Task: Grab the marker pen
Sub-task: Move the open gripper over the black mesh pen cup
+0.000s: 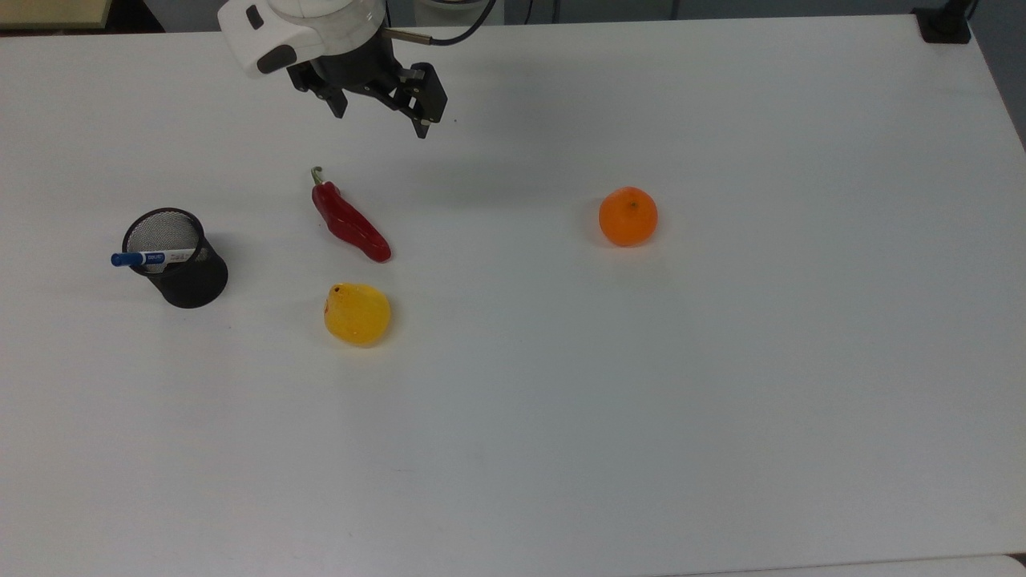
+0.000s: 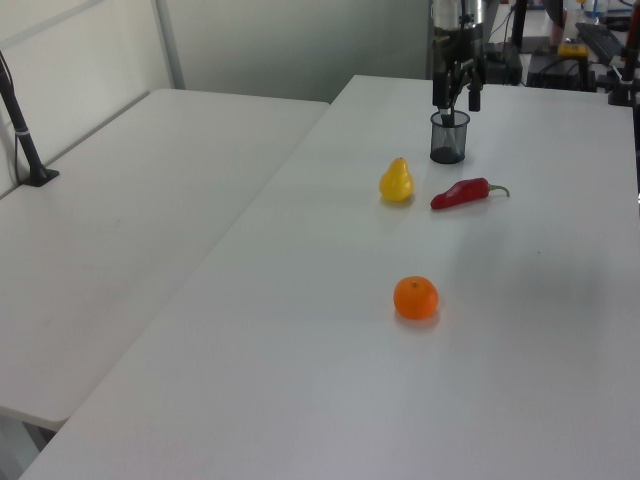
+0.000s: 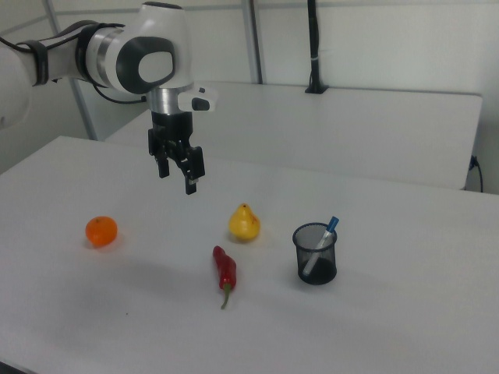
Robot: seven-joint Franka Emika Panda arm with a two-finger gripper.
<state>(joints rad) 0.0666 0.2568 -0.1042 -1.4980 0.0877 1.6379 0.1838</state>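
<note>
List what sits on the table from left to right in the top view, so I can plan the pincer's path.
marker pen → black mesh cup holding it → red chilli → orange. The yellow pear spans the same stretch as the chilli, so I leave it unranked. The pincer hangs open above the chilli's end.

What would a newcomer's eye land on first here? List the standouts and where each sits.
The white arm's black gripper, fingers open, hangs over the white table at the top view's upper left. Below it lie a red chilli and a yellow pear, with an orange apart to the top view's right. At the top view's far left a black mesh cup holds the marker pen, its blue cap leaning out over the rim.
</note>
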